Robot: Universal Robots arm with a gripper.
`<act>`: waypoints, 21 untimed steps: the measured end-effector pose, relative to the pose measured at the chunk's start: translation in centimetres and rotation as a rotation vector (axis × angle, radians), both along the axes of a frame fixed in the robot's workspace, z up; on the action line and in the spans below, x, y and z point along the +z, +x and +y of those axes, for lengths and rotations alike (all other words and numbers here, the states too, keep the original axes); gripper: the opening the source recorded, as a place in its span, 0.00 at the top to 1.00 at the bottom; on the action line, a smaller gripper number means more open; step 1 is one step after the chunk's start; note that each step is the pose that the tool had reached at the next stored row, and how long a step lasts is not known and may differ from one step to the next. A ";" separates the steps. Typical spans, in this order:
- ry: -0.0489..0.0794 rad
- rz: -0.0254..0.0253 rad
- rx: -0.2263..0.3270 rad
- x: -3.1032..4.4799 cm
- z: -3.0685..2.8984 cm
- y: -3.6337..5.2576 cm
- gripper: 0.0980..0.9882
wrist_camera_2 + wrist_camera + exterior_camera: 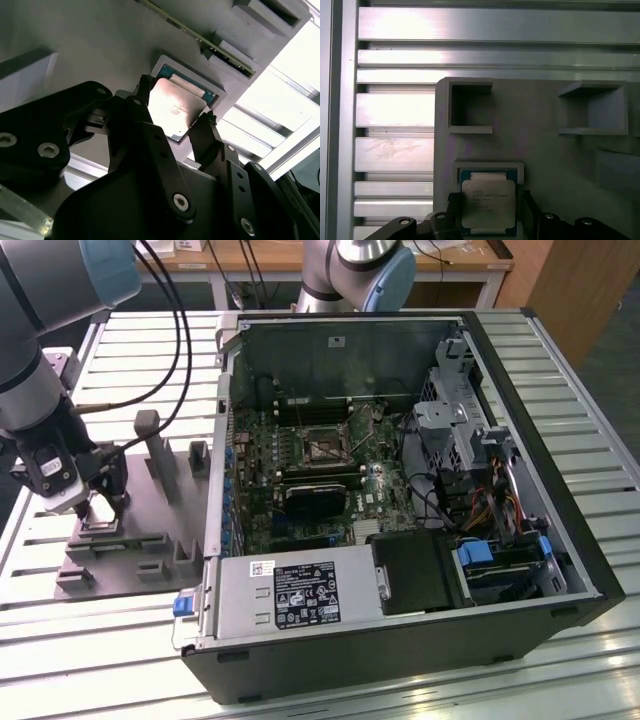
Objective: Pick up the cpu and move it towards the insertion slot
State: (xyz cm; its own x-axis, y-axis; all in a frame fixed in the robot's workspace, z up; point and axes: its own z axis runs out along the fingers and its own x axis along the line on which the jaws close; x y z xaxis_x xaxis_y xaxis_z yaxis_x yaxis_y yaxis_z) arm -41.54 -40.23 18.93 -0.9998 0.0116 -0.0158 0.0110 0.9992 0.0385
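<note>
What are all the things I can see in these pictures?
cpu: one, shiny silver, in a square nest on the fixture plate.
fixture plate: one, grey, on the table, at the exterior view's left of the computer case.
computer case: one, black, lying open on the table.
circuit board: one, green, inside the case.
insertion slot: one, silvery frame with a dark centre, on the circuit board.
power supply: one, silver with a label, at the case's near edge.
table: one, silver slats, under everything.
robot arm: one, grey with blue caps, at the exterior view's left.
gripper: one, black, right over the cpu.
</note>
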 end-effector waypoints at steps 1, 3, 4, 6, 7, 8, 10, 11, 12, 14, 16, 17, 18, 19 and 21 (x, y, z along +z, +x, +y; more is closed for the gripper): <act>0.000 -0.0001 0.000 -0.04 0.00 -0.01 0.45; 0.000 -0.0001 0.000 -0.19 0.00 -0.01 0.45; 0.000 0.0000 0.000 -0.26 0.00 -0.02 0.45; 0.000 0.0002 0.000 -0.30 0.00 -0.03 0.45; 0.000 0.0003 0.000 -0.31 0.00 -0.03 0.45; 0.000 -0.0001 0.000 -0.38 0.00 -0.02 0.45; 0.000 0.0000 0.000 -0.47 0.00 -0.02 0.45; 0.000 0.0001 0.000 -0.47 0.00 -0.02 0.45; 0.000 0.0001 0.000 -0.47 0.00 -0.02 0.45; 0.000 0.0000 0.000 -0.48 0.00 -0.02 0.45; 0.000 0.0000 0.000 -0.49 0.00 -0.02 0.45; 0.000 0.0000 0.000 -0.49 0.00 -0.02 0.45; 0.000 0.0001 0.000 -0.49 0.00 -0.03 0.45; 0.000 0.0002 0.000 -0.49 0.00 -0.03 0.47; 0.000 0.0002 0.000 -0.49 0.00 -0.03 0.51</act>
